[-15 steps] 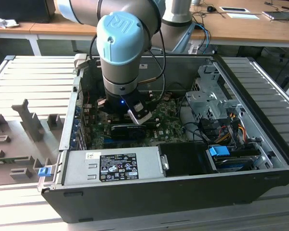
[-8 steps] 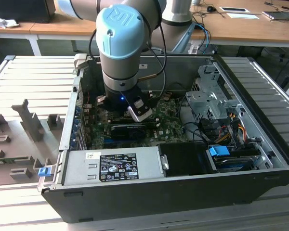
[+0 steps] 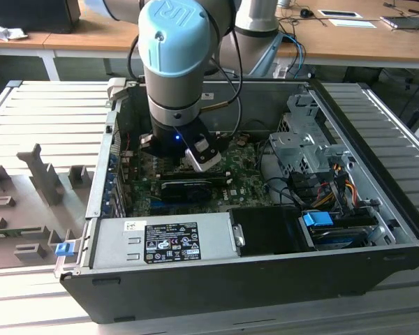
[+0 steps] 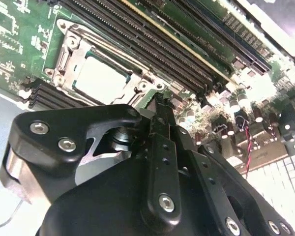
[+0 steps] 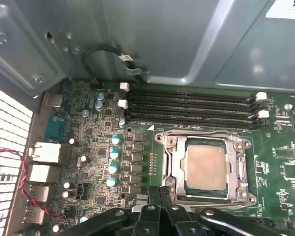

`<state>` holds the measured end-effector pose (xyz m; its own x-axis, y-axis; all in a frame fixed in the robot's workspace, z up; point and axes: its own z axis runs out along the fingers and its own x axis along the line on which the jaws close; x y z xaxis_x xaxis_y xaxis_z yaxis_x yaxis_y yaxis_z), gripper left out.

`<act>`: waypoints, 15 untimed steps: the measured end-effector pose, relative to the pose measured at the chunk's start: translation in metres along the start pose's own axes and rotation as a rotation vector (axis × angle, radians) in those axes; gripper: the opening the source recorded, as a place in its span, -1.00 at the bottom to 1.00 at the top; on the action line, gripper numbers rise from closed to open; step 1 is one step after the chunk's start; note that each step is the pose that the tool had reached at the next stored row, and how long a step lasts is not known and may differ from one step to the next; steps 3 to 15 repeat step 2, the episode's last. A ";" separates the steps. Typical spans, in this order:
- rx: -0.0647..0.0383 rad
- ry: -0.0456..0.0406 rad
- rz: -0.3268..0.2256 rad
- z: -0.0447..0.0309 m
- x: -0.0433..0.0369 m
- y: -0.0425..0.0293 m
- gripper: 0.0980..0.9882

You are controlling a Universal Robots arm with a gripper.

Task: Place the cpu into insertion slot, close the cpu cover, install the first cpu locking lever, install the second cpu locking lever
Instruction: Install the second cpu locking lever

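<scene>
First wrist view: the cpu (image 5: 205, 167) already sits in the insertion slot (image 5: 163, 147), the cpu cover (image 5: 242, 169) lying down around it. The pincer (image 5: 161, 192), fingers pressed together and empty, hovers just beside, likely for lever work.

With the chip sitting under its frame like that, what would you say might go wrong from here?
1. The hand hangs close to the cpu cover; a slightly off descent might scrape the cpu or the frame.
2. The memory slots run right beside the insertion slot, so a sideways slip could catch their clips.
3. The red and black wires lie loose near the ports and might snag.
</scene>
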<state>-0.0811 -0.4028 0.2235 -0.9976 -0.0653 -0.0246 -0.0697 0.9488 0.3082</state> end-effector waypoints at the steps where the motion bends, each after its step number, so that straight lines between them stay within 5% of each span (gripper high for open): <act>1: 0.000 0.0002 0.000 -0.0003 0.0000 0.0001 -0.98; 15: 0.000 0.0004 0.000 -0.0003 0.0000 0.0001 -0.98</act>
